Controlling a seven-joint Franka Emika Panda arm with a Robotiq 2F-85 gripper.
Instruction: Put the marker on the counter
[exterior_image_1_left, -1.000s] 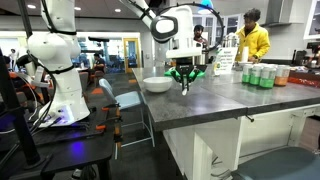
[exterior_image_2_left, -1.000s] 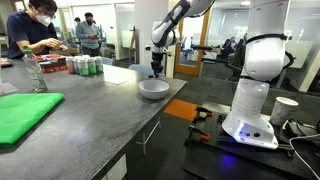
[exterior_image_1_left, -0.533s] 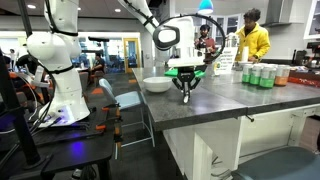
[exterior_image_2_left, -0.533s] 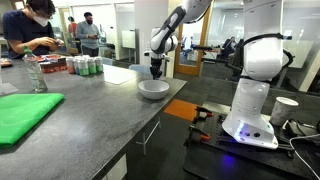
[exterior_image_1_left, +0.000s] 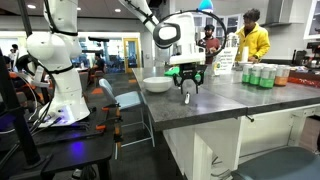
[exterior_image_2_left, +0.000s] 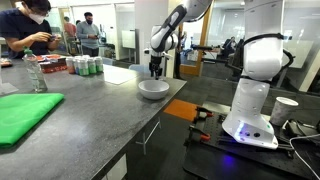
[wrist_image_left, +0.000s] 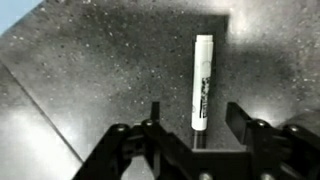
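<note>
The marker (wrist_image_left: 203, 80) is a white barrel with a dark lower end. In the wrist view it lies lengthwise between my fingers, with a gap on each side. My gripper (wrist_image_left: 192, 118) is open and neither finger (wrist_image_left: 238, 120) touches the marker. In an exterior view the gripper (exterior_image_1_left: 187, 87) hangs just above the dark grey counter (exterior_image_1_left: 235, 102), and the marker (exterior_image_1_left: 186, 97) shows as a short white stick under it. From the opposite side the gripper (exterior_image_2_left: 155, 72) stands behind the white bowl (exterior_image_2_left: 153, 88) on the counter (exterior_image_2_left: 90, 125). I cannot tell if the marker rests flat.
The white bowl (exterior_image_1_left: 157, 85) sits close beside the gripper near the counter's end. Green cans (exterior_image_1_left: 262, 75) stand further along, and a green cloth (exterior_image_2_left: 25, 112) and a bottle (exterior_image_2_left: 38, 76) lie on it. A person (exterior_image_1_left: 253, 40) works behind. A white robot (exterior_image_1_left: 60, 60) stands on the black table.
The jaws were shut on the marker and now stand apart from it. The gripper sank slightly toward the counter.
</note>
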